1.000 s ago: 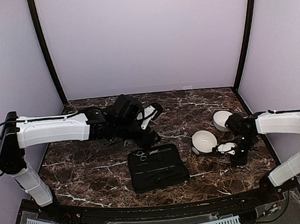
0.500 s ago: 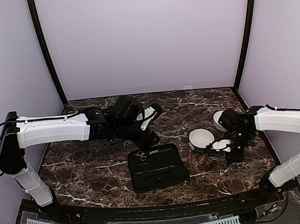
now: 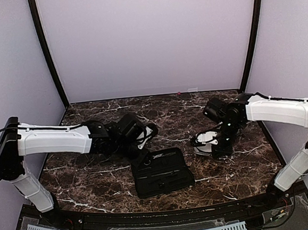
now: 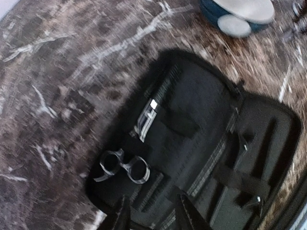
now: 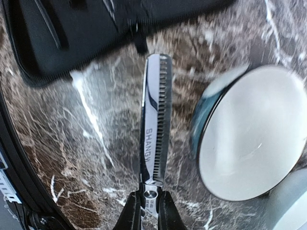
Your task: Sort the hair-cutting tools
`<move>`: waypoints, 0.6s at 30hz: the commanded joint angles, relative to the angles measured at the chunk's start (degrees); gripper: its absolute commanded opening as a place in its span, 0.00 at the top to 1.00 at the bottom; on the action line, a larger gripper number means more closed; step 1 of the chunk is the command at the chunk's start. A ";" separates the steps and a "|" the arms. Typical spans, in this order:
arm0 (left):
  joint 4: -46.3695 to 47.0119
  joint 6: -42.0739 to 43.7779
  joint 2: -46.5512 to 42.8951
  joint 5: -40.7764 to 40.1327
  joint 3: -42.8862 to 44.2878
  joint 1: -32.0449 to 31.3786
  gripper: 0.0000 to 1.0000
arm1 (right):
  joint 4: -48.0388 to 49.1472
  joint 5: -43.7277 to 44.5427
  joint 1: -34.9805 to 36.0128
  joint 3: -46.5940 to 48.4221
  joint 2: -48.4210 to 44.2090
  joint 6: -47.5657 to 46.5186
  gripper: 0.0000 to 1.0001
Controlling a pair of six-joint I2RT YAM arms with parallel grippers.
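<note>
Case (image 3: 161,173): flat black fabric, zip-edged, laid open at the near side of the surface (image 3: 94,173); elastic straps cross its lining.
Left pincer (image 4: 152,213): brought lower and nearer over the case's corner within the last second; jaws parted, nothing held.
Scissors (image 4: 123,166): small silvery pair with ring handles, tucked in the case just ahead of the left pincer; a move to the case's near part is judged to come next.
Right pincer (image 5: 148,211): swung inward from the right side; clamped on the shears at the pivot.
Shears (image 5: 154,124): bright steel, one blade toothed like a comb, held above the veined brown marble, beside the bowl.
Bowl (image 5: 249,143): round, smooth white inside, bluish outside; a drop into it is judged close.
</note>
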 commanded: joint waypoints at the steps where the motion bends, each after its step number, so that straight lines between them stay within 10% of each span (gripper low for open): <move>1: 2.62 -3.94 -5.99 11.06 -8.59 -4.42 0.76 | -1.74 -3.31 0.70 4.08 1.71 1.42 1.00; 9: 2.60 -4.40 -3.42 7.58 -11.40 -14.50 0.60 | -0.95 -4.25 0.73 3.38 1.67 2.20 1.00; 18: -2.43 -0.06 4.74 5.60 -6.12 -14.66 0.65 | 0.06 -3.49 0.69 0.66 -0.15 2.38 1.00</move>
